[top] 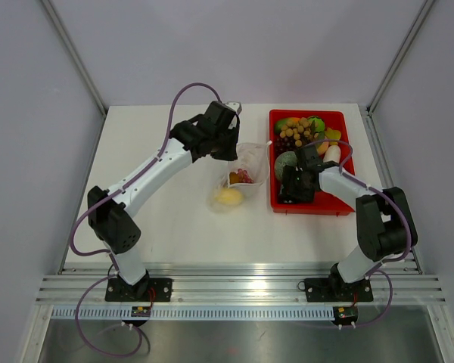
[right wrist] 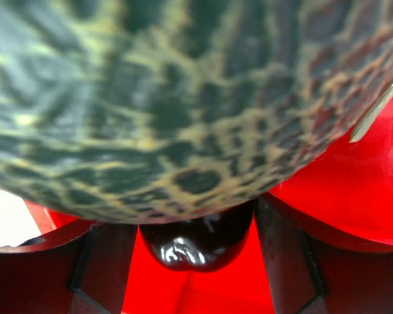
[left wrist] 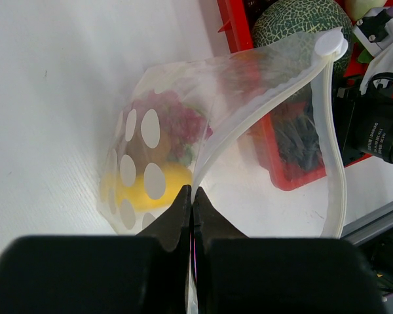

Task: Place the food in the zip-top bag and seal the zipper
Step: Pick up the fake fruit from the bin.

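Presently, the left end effector (left wrist: 190,196) is found pinched tight on the rim of the zip-top bag (left wrist: 183,111). The right end effector (right wrist: 196,226) is spread astride a dark glossy piece (right wrist: 196,248) in the red tray (top: 329,206); grip cannot be confirmed. The bag is seen on the desk (top: 174,227) beside the tray, mouth gaping, with a yellow piece (left wrist: 167,186) inside.

Red tray (top: 330,205) (netted green melon (right wrist: 183,98))

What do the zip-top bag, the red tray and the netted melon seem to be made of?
The zip-top bag: thin, soft clear plastic film with white printed dots; it creases, and the yellow food piece shows through. The red tray: probably hard moulded plastic, glossy, with sheen on its walls. The melon: likely a plastic toy, matte, with a net pattern; the blur leaves this open.
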Available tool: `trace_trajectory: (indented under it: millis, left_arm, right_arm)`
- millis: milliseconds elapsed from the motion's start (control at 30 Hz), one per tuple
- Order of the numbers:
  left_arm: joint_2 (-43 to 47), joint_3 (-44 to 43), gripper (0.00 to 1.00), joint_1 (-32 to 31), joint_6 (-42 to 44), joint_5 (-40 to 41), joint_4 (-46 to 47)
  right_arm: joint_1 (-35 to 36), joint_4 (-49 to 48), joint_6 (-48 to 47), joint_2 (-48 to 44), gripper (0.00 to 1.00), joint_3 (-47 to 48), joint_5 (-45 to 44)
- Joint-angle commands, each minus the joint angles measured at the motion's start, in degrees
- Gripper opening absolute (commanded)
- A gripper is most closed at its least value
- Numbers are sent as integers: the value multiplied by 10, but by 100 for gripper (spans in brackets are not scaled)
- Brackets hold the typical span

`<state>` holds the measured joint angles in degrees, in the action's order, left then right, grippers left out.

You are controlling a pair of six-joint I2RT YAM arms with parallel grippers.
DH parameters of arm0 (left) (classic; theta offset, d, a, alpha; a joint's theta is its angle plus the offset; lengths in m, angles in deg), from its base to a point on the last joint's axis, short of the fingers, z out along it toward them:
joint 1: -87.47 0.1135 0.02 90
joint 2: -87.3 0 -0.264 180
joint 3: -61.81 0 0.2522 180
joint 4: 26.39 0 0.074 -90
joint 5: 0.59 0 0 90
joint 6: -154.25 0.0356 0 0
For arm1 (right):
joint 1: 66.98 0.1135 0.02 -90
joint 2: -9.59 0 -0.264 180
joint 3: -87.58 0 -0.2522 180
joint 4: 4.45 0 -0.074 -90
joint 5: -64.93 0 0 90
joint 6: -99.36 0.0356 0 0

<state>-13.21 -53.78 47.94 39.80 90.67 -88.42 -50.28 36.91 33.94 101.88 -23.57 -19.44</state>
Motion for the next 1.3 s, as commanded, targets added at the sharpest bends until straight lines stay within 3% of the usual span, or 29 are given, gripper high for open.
trace_trajectory:
  millis: [0,200,300,600,867,1267]
  left_arm:
    - [10,0,0,-1,2,-9,23]
    - [14,6,0,-2,3,-9,25]
    - [16,8,0,-2,4,-9,27]
    - [16,11,0,-5,3,-27,31]
    - [14,7,0,-7,7,-29,25]
    - [13,7,0,-8,9,-32,27]
  right_arm:
    - [2,-9,-8,-4,71,-2,-4]
    - [1,31,-1,-77,53,15,-41]
    - [1,60,-8,-112,50,29,-73]
    - [0,108,-10,-168,50,56,-123]
    - [0,138,-12,-188,50,135,-131]
    - [22,142,21,-212,47,293,-34]
